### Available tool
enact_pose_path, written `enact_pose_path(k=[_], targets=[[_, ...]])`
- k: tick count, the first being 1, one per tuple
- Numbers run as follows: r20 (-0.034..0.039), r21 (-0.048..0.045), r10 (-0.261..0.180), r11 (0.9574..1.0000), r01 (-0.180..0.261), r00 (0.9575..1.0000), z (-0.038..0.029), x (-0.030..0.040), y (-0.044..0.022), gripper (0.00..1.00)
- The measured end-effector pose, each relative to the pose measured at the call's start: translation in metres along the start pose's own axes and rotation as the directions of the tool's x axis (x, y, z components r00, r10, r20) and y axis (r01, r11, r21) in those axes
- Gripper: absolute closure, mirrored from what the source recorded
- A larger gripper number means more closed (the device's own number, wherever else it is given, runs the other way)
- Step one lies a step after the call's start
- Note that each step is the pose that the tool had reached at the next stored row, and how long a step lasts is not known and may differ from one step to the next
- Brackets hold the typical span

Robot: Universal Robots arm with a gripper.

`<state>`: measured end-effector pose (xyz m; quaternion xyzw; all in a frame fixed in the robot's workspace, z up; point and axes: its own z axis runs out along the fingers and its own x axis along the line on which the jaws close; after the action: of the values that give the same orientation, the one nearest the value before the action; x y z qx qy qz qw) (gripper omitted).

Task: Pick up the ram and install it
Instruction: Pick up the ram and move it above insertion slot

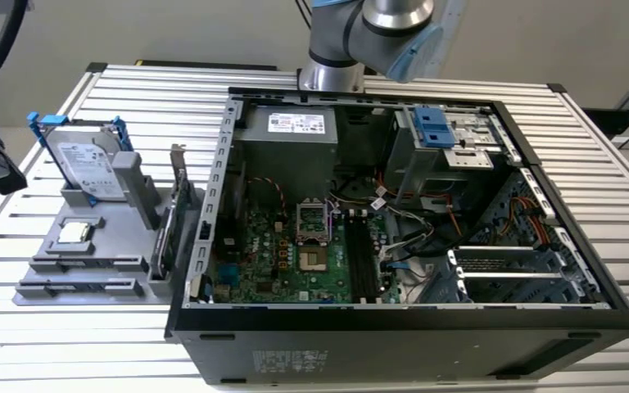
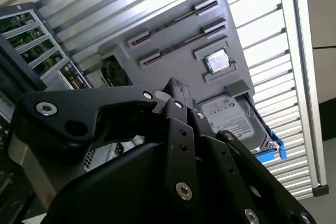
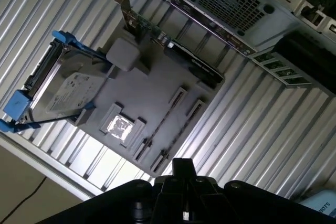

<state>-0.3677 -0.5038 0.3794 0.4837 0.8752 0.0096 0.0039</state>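
Note:
The ram is in the holder tray. My gripper (image 3: 181, 167) hangs high above the table, black, its fingers shut together with nothing seen between them; its linkage (image 2: 173, 92) is close in the second wrist view. Far below it lies a grey holder tray (image 1: 118, 246) with two long narrow ram sticks between end clips. The open computer case (image 1: 402, 213) lies on its side at the exterior view's right of the tray. Its green motherboard (image 1: 282, 254) has black memory slots (image 1: 365, 262).
On the tray stand a hard drive in a blue frame (image 1: 83, 164), a square silver processor chip (image 1: 74, 232) and a green expansion card with a metal bracket (image 1: 178, 205). The arm's base (image 1: 331, 49) rises behind the case. Slatted metal tabletop (image 1: 621, 205) surrounds everything.

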Motion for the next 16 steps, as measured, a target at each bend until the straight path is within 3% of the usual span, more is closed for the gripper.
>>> enact_pose_path(k=[8, 16], targets=[[0.0019, -0.0003, 0.09, 0.9959, -0.09, 0.9959, 0.0002, 0.0, 0.0, 1.0], [0.0037, -0.0008, 0.181, 0.9834, -0.181, 0.9834, 0.0004, 0.0, 0.0, 1.0]])
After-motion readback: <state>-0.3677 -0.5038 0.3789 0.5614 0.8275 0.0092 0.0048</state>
